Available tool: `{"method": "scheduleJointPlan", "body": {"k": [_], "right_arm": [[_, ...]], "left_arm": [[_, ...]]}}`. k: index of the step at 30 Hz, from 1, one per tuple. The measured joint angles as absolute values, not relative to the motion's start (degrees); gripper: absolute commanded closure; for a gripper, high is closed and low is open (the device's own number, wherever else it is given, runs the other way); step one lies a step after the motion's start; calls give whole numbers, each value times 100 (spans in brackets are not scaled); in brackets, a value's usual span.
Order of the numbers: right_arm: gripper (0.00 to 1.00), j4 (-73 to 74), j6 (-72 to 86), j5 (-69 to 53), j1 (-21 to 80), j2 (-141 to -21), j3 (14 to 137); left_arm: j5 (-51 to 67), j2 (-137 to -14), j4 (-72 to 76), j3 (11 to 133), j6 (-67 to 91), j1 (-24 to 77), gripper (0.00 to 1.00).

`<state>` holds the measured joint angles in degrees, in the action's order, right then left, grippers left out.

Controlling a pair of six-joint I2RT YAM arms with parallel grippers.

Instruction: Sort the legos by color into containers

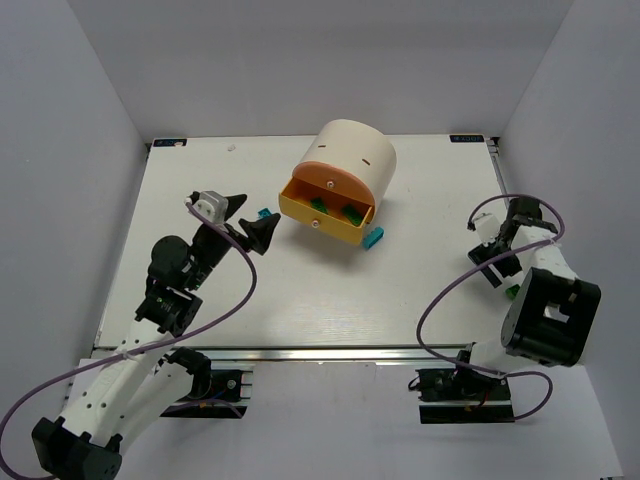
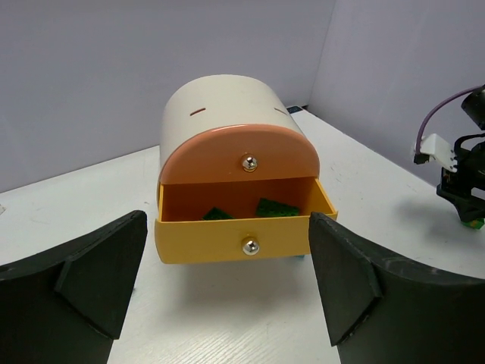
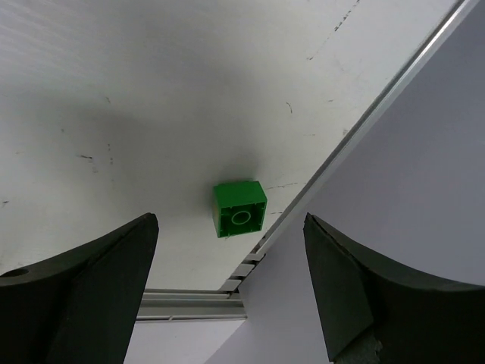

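— Any print to read?
— Only small dark tags (image 1: 170, 142) at the desk (image 1: 200, 300) corners behind the drum (image 1: 355, 150), too small to make out
— And the legos?
— Two dark green legos (image 2: 276, 208) lie in the drum's pulled-out yellow drawer (image 2: 242, 246). A teal lego (image 1: 373, 237) sits just beside that drawer, and a bright green lego (image 3: 240, 208) lies well right of the drum
— Grippers?
— The left gripper (image 2: 227, 235) is released and faces the drum; the right gripper (image 3: 229, 227) is released above the bright green one, not touching it

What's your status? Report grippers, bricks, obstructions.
Left gripper open, facing open yellow drawer, two dark green bricks inside. Right gripper open over green brick at table edge, nothing between. Two teal bricks loose beside drum.
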<state>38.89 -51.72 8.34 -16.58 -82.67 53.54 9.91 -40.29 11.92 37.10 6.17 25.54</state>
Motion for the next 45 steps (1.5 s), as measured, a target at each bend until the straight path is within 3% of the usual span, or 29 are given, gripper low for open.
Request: {"method": "scheduleJointPlan", "body": {"k": [13, 18, 22, 25, 26, 28, 29, 34, 38, 45], "right_arm": [[19, 3953, -5463, 1251, -1953, -9500, 5824], [26, 4040, -5487, 1321, -2093, -9793, 5931], [37, 4088, -5483, 1328, -2154, -9992, 5964], [56, 4200, -5478, 1352, -2169, -10086, 6010], [69, 4230, -5450, 1352, -2174, -10112, 6025], [84, 4318, -5417, 1352, -2174, -10132, 6080], [88, 4357, -5400, 1315, -2174, -10134, 6110], [97, 4794, -5384, 681, -2082, -9920, 6243], [100, 5365, -5286, -554, -1592, -8960, 6506], [100, 5129, -4027, -2816, 521, -7367, 7334]], "left_arm": [[943, -4198, 1090, 3710, 486, 2563, 3], [939, -4202, 1074, 3710, 458, 2563, 3], [934, -4202, 1074, 3710, 438, 2563, 3], [919, -4202, 1074, 3710, 429, 2563, 3], [913, -4202, 1074, 3710, 429, 2563, 3], [897, -4202, 1072, 3710, 427, 2563, 3], [891, -4202, 1072, 3710, 425, 2563, 3], [843, -4206, 1072, 3710, 397, 2563, 3], [829, -4270, 1072, 3710, 381, 2563, 3], [749, -4563, 980, 3710, 318, 2561, 3]]}}
